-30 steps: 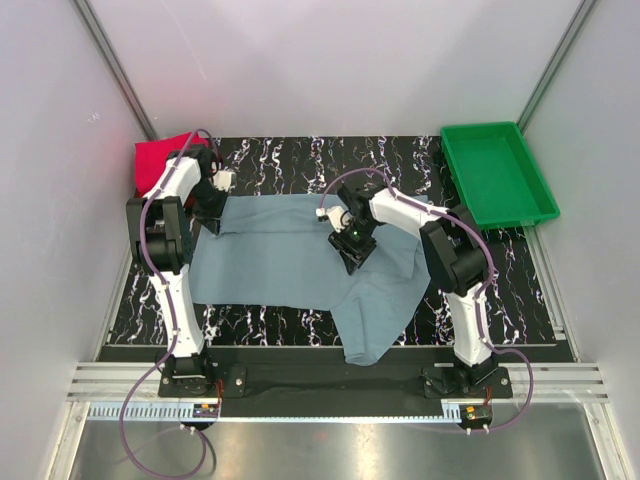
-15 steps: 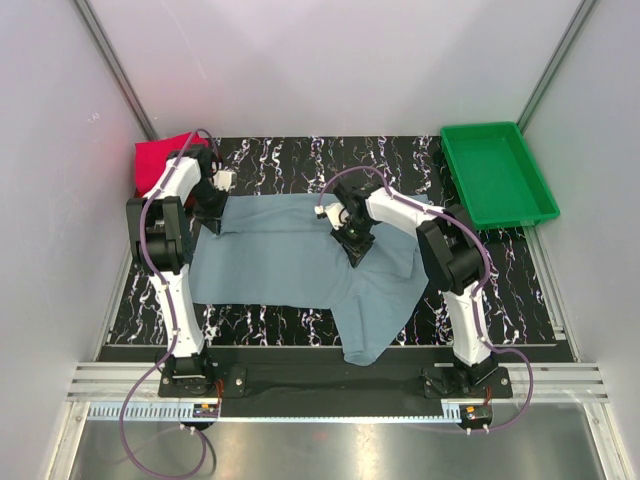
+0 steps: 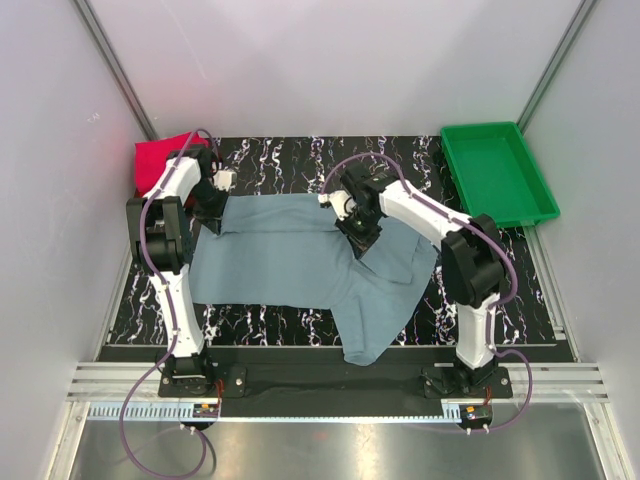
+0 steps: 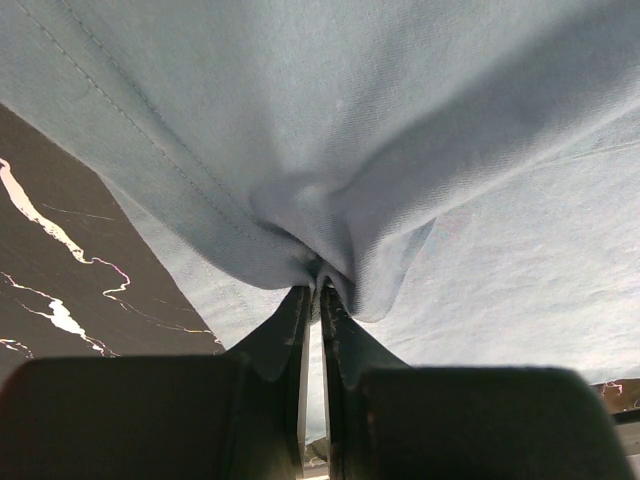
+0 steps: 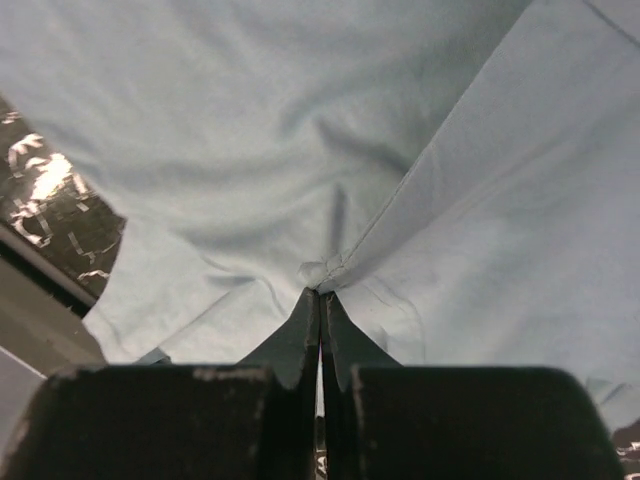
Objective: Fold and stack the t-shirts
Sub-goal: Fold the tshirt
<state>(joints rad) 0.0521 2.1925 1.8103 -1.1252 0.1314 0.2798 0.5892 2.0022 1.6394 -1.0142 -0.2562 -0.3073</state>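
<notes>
Our left tool [image 4: 318,290] and right tool [image 5: 320,295] each pinch the grey-blue t-shirt [image 3: 280,255], starting its fold; next we must let go of it

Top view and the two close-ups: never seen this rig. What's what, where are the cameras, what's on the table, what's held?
It is a pair of small robot arms, the left arm and the right arm, bolted at the near edge of a black marbled table. The wide picture comes from a fixed camera above and behind them. Each close-up comes from a camera on one wrist, looking past that arm's own two fingers.

A grey-blue t-shirt lies spread on the table, one part reaching the near edge. A red folded cloth sits at the far left corner and a green tray at the far right.

The left gripper is shut on a bunched fold at the shirt's far left. The right gripper is shut on a pinch of it nearer the middle.
</notes>
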